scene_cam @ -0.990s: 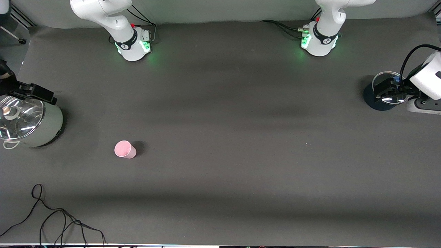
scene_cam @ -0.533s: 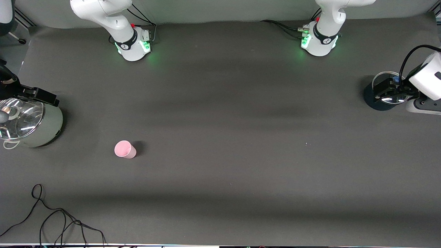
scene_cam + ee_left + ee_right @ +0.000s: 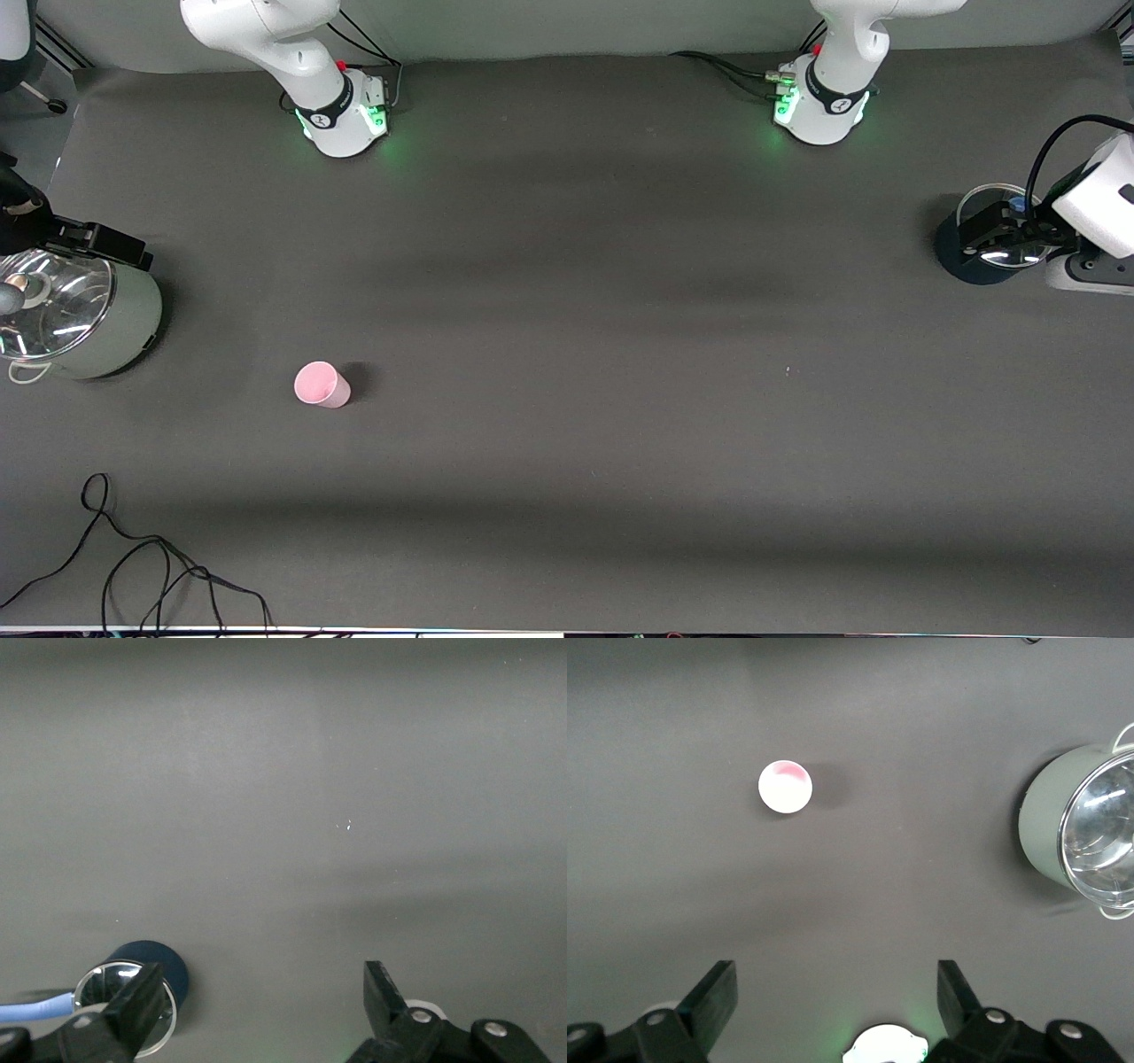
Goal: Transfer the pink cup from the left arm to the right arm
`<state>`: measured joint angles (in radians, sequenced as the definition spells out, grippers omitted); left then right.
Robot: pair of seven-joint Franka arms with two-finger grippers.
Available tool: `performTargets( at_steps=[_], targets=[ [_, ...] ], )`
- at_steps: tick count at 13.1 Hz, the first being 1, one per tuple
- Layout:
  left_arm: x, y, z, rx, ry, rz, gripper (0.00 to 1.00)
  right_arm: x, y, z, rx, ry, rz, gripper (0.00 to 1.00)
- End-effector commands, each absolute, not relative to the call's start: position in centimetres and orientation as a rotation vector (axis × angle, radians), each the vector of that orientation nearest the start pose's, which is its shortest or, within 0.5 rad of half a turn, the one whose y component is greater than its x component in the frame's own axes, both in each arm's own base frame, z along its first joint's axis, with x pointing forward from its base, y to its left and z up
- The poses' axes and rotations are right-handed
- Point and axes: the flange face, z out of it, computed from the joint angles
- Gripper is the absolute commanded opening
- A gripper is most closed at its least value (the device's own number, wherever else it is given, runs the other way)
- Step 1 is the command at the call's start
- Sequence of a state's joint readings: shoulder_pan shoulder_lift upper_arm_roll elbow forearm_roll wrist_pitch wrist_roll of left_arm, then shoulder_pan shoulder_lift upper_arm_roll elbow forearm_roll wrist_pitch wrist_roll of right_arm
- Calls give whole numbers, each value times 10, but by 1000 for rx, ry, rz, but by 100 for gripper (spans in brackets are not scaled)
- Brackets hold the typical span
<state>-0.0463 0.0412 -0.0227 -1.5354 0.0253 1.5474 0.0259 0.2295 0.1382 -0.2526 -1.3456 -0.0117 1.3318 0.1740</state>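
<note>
Nothing moved since earlier; pink cup (image 3: 321, 385) upright, well apart from gaping right claw (image 3: 89, 241) and gaping left claw (image 3: 1005, 232).

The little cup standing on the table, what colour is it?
Pale pink; the cup shows best in the front view.

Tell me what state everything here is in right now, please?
pink cup: upright on the table, open end up, untouched.
pale green pot: upright, glass lid on.
dark blue pot: upright, glass lid on.
left gripper: open, holding nothing, over the dark blue pot.
right gripper: open, holding nothing, by the pale green pot.
black cable: lying loose on the table.
</note>
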Motion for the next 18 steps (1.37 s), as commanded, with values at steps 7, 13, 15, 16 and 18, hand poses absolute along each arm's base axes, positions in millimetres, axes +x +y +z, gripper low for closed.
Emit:
performTargets(
  at_steps=[7,13,15,16,18],
  targets=[
    [564,-42,619,-3125,89,23,100,515,-40,637,-3159,89,89,100],
    [565,-42,620,-3125,93,20,100,510,-22,647,-3130,64,58,100],
    [565,-42,621,-3125,93,16,100,511,-10,647,-3132,26,56,100],
    [565,-42,620,-3123,93,18,100,512,-6,646,-3135,4,58,100],
    [566,-41,620,-3125,98,18,100,513,-7,646,-3138,-5,56,100]
  ],
)
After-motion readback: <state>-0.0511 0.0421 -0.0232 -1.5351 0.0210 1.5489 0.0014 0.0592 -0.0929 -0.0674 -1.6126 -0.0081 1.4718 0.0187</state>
